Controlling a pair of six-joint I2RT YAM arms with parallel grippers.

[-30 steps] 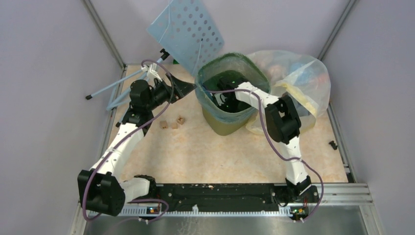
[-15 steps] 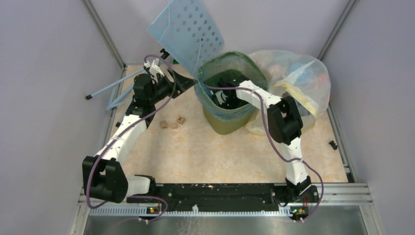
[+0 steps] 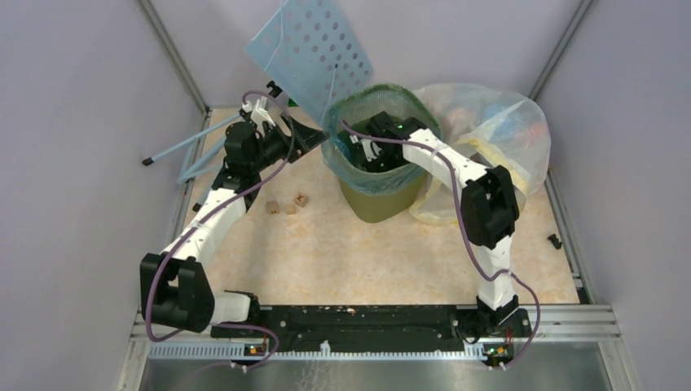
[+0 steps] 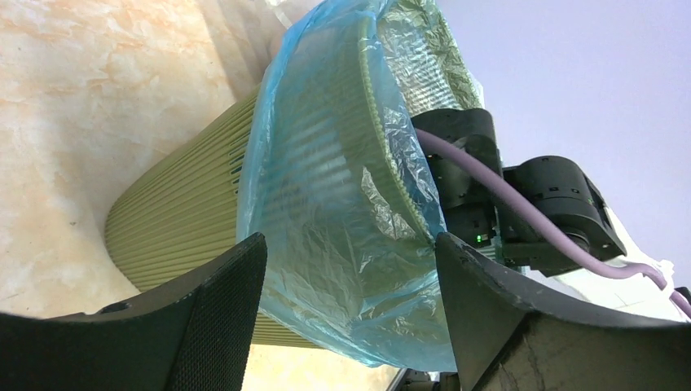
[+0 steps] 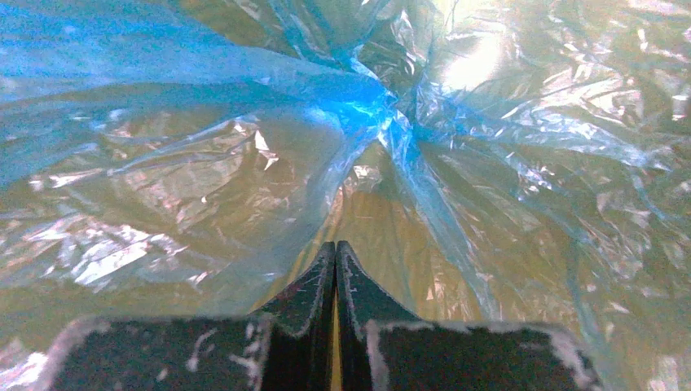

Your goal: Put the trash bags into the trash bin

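The olive-green trash bin (image 3: 380, 204) stands at the back middle of the table. The light-blue trash bag (image 3: 341, 160) lines it and folds over the rim. In the left wrist view the bag (image 4: 326, 163) drapes down the bin's ribbed wall (image 4: 179, 220). My left gripper (image 3: 316, 138) is open just left of the rim, its jaws apart facing the draped bag (image 4: 350, 244). My right gripper (image 3: 360, 155) reaches down inside the bin. Its jaws are shut (image 5: 336, 246), tips against the crinkled bag (image 5: 244, 163) lining the inside.
A perforated light-blue panel (image 3: 314, 49) on a stand leans behind the bin, its legs (image 3: 175, 151) at the left. A large clear bag of colourful items (image 3: 493, 134) presses against the bin's right side. Small wooden blocks (image 3: 285, 205) lie left of the bin. A small black object (image 3: 554, 241) lies at the right edge.
My left arm has stretched further back beside the bin's left rim. My right gripper has risen inside the bin.
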